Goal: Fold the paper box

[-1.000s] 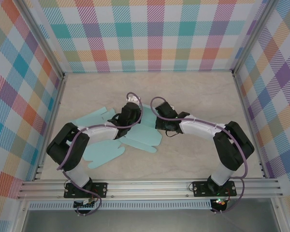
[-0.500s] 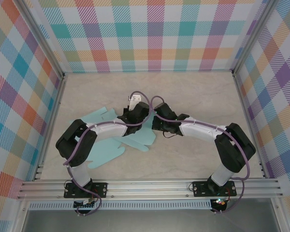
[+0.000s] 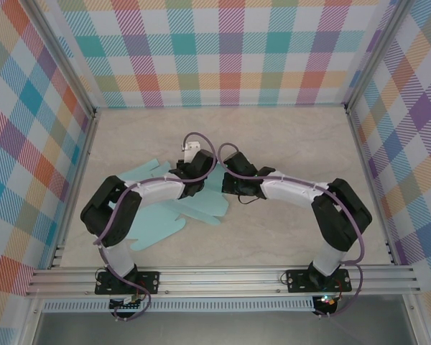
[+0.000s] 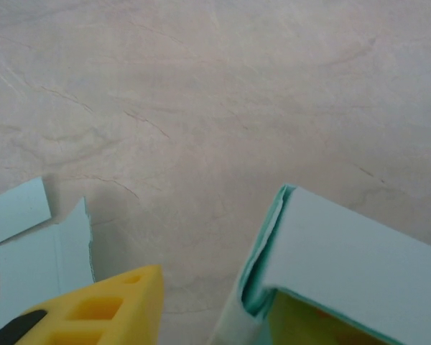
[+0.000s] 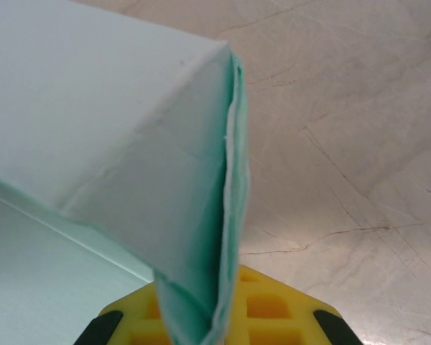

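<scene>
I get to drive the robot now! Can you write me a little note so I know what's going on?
Left gripper: open, a raised fold of the paper box draped over one finger, not pinched.
Right gripper: shut on a doubled-over edge of the box, holding that panel up off the table.
Box: light blue, middle-left of the table, its near flaps flat.
Done: one panel folded up.
Left: the flat flaps; probably fold them up and tuck them in.

paper box (image 3: 158,226): mint | table (image 3: 294,144): beige marbled | walls (image 3: 230,50): multicolour plaid | fingers (image 4: 100,309): yellow
</scene>
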You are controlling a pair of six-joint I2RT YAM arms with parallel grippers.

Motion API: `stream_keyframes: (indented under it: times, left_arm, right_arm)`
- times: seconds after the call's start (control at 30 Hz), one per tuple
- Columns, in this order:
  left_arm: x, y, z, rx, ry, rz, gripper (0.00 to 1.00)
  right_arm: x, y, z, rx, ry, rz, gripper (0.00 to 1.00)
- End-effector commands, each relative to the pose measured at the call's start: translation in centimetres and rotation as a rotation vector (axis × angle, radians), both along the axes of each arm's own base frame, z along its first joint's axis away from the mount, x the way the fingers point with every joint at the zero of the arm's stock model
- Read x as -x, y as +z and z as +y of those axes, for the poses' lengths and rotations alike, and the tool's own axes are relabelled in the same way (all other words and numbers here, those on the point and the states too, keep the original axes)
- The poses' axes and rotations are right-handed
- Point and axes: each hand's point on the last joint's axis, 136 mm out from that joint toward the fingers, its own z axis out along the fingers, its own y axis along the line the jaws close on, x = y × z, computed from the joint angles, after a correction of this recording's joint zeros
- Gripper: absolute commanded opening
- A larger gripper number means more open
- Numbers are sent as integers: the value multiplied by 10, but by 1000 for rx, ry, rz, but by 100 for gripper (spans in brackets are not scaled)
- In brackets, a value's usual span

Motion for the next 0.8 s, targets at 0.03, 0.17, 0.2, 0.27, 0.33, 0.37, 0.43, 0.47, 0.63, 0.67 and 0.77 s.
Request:
stream_keyframes:
  times: [0.03, 0.17, 0.2, 0.27, 0.33, 0.37, 0.43, 0.47, 0.63, 0.67, 0.77]
  left_arm:
    - [9, 9, -3, 11, -74, 44, 42]
    - [20, 1, 4, -3, -82, 83, 45]
    - [22, 0, 5, -2, -83, 90, 48]
    - [27, -1, 6, 4, -92, 106, 56]
    - [31, 3, 3, 35, -115, 115, 64]
    - [34, 7, -1, 61, -137, 115, 68]
    - [38, 20, -9, 118, -177, 109, 74]
    - [41, 27, -14, 149, -204, 108, 76]
    - [55, 64, -33, 274, -312, 104, 93]
    - [58, 70, -36, 297, -336, 105, 96]
    - [67, 83, -43, 337, -383, 122, 98]
  right_arm:
    - [-3, 6, 9, -10, 5, 5, 0]
    - [-3, 4, 10, -10, 7, 12, 0]
    - [-3, 4, 10, -7, 7, 13, 0]
    - [-3, 3, 9, 2, 8, 13, 0]
    - [-3, 2, 6, 18, 8, 13, 0]
    - [-4, 2, 4, 27, 8, 13, 0]
    - [-4, 1, 0, 43, 10, 18, 0]
    - [-4, 1, -2, 48, 12, 24, 0]
    - [-1, 3, -14, 84, 55, 76, 0]
    - [2, 3, -18, 95, 68, 92, 0]
    - [8, 6, -26, 109, 107, 145, 0]
